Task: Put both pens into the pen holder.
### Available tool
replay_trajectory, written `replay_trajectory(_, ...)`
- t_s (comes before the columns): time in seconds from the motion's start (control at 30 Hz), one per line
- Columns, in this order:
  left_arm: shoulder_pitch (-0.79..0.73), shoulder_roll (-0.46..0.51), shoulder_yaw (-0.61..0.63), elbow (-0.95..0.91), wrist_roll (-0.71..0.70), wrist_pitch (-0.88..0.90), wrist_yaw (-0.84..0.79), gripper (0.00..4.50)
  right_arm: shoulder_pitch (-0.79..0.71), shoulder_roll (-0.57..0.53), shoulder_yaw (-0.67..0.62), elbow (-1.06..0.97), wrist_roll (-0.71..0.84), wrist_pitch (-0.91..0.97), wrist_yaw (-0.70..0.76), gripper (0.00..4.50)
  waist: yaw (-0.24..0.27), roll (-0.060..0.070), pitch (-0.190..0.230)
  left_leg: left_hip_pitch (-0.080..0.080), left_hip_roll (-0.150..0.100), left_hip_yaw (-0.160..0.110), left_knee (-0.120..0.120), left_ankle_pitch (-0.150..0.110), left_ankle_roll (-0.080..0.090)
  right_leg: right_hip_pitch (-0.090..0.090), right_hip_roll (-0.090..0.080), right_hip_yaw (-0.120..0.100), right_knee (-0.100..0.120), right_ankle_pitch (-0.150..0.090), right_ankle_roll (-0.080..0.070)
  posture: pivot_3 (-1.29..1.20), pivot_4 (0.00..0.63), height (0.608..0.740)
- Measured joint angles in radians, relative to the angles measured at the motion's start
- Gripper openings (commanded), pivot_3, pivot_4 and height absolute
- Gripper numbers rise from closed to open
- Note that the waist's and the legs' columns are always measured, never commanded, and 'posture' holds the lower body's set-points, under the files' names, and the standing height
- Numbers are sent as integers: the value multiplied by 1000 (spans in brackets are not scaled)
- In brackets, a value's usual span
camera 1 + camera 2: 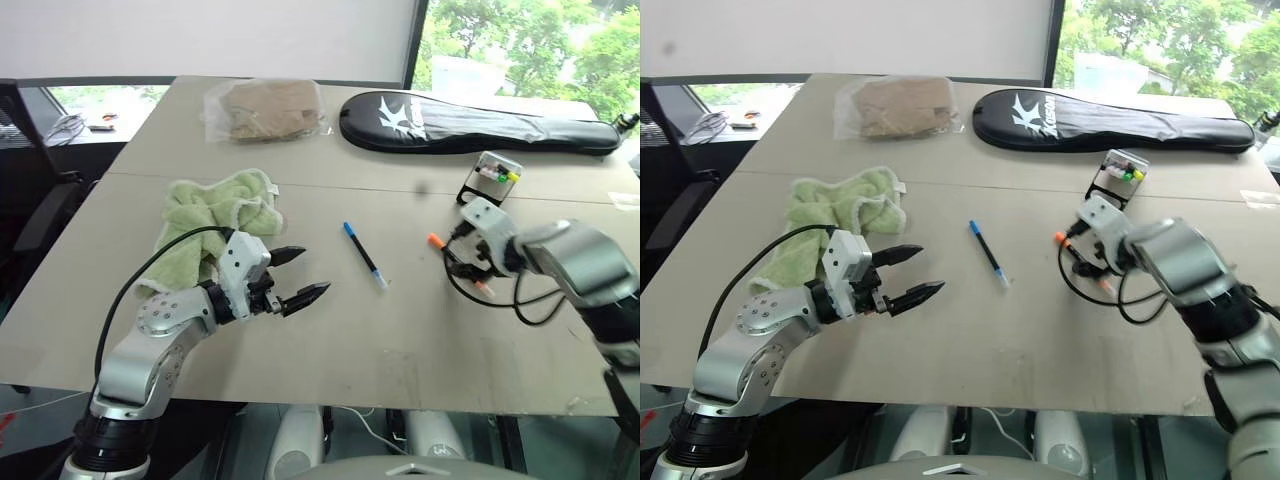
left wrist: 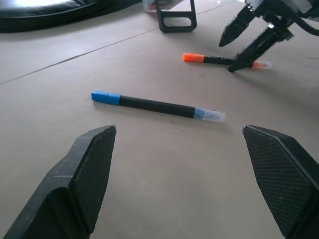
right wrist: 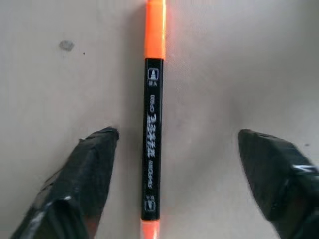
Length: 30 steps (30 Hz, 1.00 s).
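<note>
Orange pen (image 3: 152, 134) lies flat on table, btwn my right pincer (image 3: 177, 164) tips, spread wide, not touching. It's light, stiff, thin, prob rolls. I'd pinch mid-barrel. Left pincer (image 1: 297, 275) spread too.

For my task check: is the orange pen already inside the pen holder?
No. The orange pen lies flat on the table, between the right gripper's open fingers.

table (image 1: 420, 360): beige | window (image 1: 520, 40): daylight, trees | wall (image 1: 200, 35): white
</note>
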Motion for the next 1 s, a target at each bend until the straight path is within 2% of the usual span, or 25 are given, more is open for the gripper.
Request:
replay_trajectory(0.03,4,-1,-2,0,0,0,1,4232,-58,39,4,71,5,37,0,2620,-5,0,0,0,0,1,0,0,0,0,1,0,0,1,-1,0,150,740)
replay_trajectory(0.07,1,-4,-9,-3,0,0,1,4232,-103,69,13,134,4,53,-4,1884,-6,0,0,-1,0,0,0,0,0,-2,1,-1,1,1,-1,0,150,740)
replay_trajectory(0.1,2,-5,-13,-6,0,0,1,4232,-117,77,17,149,6,59,-3,1539,-4,0,0,-2,0,0,0,0,1,-2,1,-2,1,2,-3,0,150,740)
replay_trajectory(0.2,5,-6,-12,-8,1,1,11,4232,-216,107,75,286,8,43,19,53,-6,0,0,-4,0,1,0,2,4,-4,2,-2,1,4,-6,0,150,740)
replay_trajectory(0.4,15,-10,-13,-21,1,1,29,4232,-286,105,196,441,-15,-81,119,53,-8,-4,-5,-1,0,1,0,1,1,-3,2,-1,1,1,-2,0,150,740)
replay_trajectory(0.53,48,-18,-12,-42,1,2,56,4232,-272,85,188,455,-21,-152,162,53,-7,-4,-6,0,0,2,0,0,-1,-2,0,-2,1,1,-1,0,150,740)
replay_trajectory(0.7,63,-24,-10,-58,3,2,76,4232,-182,57,14,354,2,-236,143,53,-2,3,-2,-6,-1,4,0,0,-1,-8,-1,0,1,5,-3,0,150,740)
replay_trajectory(0.77,64,-26,-11,-59,3,2,84,4232,-167,72,-162,252,54,-270,111,53,2,5,-1,-7,0,4,-4,1,1,-10,2,-1,2,7,2,0,150,740)
replay_trajectory(0.87,27,-40,-13,-56,-1,5,88,4232,-67,245,-487,103,168,-507,22,53,19,5,-1,-7,0,2,-4,0,-1,-9,7,-2,2,5,3,0,150,740)
replay_trajectory(0.9,-4,-50,-13,-56,-9,4,88,4232,-53,291,-533,89,181,-586,-18,53,22,6,0,-8,0,2,-4,0,-1,-9,7,-2,2,5,3,0,150,740)
replay_trajectory(0.97,-18,-52,-12,-55,-12,4,88,4232,-48,307,-556,89,178,-651,-49,53,26,8,1,-8,-1,3,-4,0,-1,-9,6,-1,2,5,3,0,150,740)
replay_trajectory(1.0,-33,-61,-11,-45,-16,4,91,4232,-47,324,-581,104,158,-755,-89,53,27,9,2,-7,-2,3,-3,0,-1,-9,5,-1,1,5,4,0,150,740)
